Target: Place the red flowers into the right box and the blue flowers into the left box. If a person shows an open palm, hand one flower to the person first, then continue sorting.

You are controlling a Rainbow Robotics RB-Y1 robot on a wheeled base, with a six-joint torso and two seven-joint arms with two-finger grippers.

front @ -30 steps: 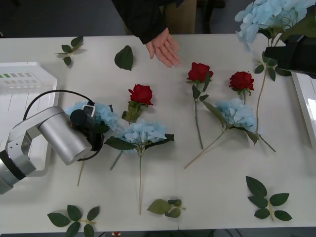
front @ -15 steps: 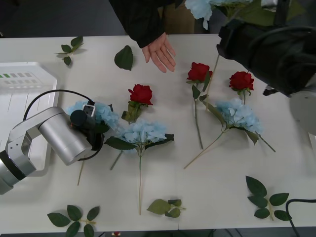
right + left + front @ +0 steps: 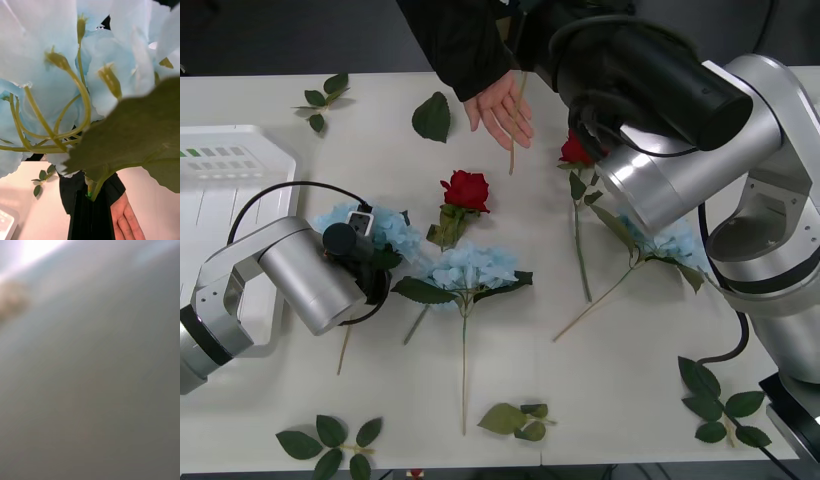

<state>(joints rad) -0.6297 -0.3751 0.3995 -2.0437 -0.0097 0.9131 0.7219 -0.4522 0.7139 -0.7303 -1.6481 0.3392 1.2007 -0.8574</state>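
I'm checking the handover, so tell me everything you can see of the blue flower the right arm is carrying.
The blue flower is a pale sky-blue cluster of thin fabric-like petals on branching yellow-green stalks, with a large dark green leaf across it. The right end effector is shut on its stem just under the cluster. In the front view the thin stem hangs below the arm, crossing the person's open palm at the table's far edge. Whether stem and palm touch is unclear.

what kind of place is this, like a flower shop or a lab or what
Most likely a robot test lab, not a shop: artificial red roses and pale blue hydrangea clusters are spread on a plain white table, a white plastic bin sits at its edge, and a person's open hand waits.
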